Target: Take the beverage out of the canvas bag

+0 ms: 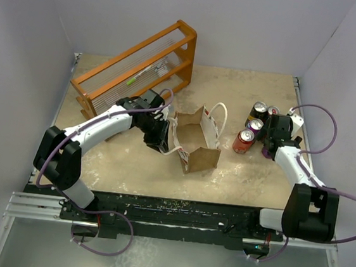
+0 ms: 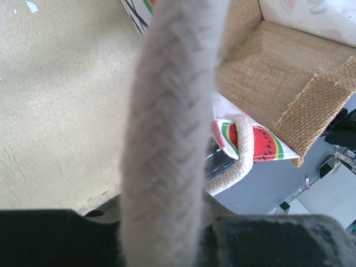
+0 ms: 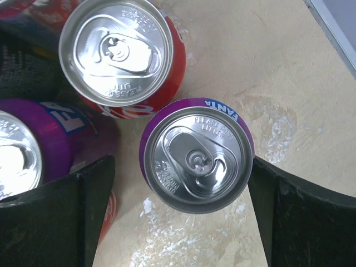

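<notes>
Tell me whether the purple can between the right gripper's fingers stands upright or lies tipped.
Upright: the purple can shows its round lid straight to the right wrist camera.

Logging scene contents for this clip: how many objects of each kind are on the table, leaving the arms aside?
Drink cans: 5
Canvas bag: 1
Orange wooden rack: 1
Total: 7
</notes>
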